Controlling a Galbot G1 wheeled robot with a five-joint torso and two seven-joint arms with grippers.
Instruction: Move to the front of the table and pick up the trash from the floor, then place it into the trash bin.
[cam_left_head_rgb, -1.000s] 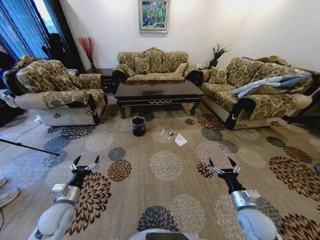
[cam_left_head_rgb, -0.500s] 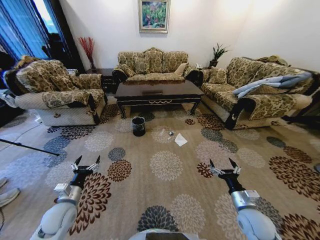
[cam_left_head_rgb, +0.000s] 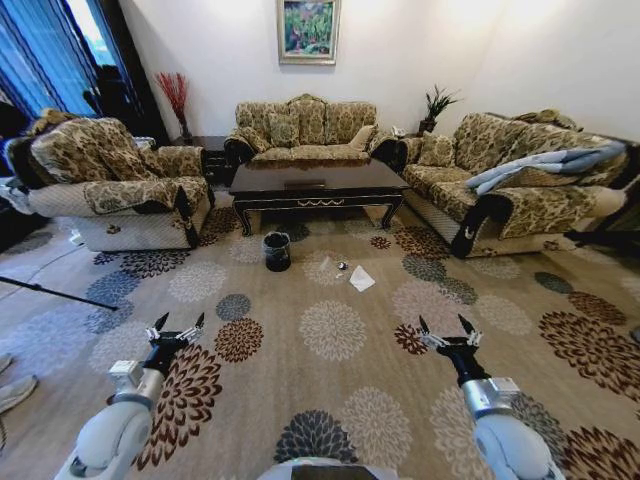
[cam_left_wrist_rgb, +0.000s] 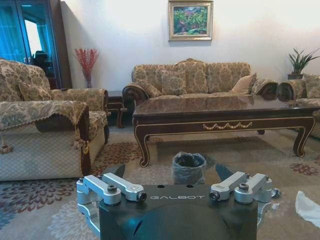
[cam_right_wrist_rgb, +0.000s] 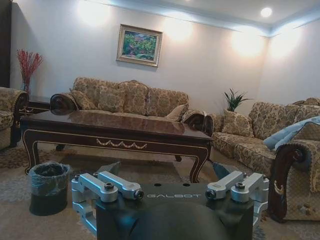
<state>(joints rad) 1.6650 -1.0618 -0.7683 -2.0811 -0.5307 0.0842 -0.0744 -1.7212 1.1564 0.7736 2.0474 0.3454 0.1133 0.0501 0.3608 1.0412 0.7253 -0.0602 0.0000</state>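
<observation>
The dark glossy table (cam_left_head_rgb: 315, 184) stands ahead between the sofas. On the patterned floor (cam_left_head_rgb: 300, 390) in front of it sits the black lined trash bin (cam_left_head_rgb: 277, 252). To the bin's right lies the trash: a white crumpled paper (cam_left_head_rgb: 361, 280), a tiny round dark piece (cam_left_head_rgb: 341, 266) and a small clear item (cam_left_head_rgb: 324, 266). My left gripper (cam_left_head_rgb: 175, 327) and right gripper (cam_left_head_rgb: 447, 328) hover open and empty over the carpet, well short of the trash. The left wrist view shows the bin (cam_left_wrist_rgb: 188, 167), the table (cam_left_wrist_rgb: 225, 112) and the paper (cam_left_wrist_rgb: 308, 207). The right wrist view shows the bin (cam_right_wrist_rgb: 48, 187) and the table (cam_right_wrist_rgb: 115, 132).
A patterned armchair (cam_left_head_rgb: 110, 190) stands at the left, a sofa (cam_left_head_rgb: 300, 130) behind the table and another sofa (cam_left_head_rgb: 510, 185) at the right with a blue cloth on it. A thin dark rod (cam_left_head_rgb: 55, 293) lies on the floor at the left. Open carpet stretches between me and the trash.
My left gripper has shifted slightly to the right. The right gripper, bin and trash stay where they were.
</observation>
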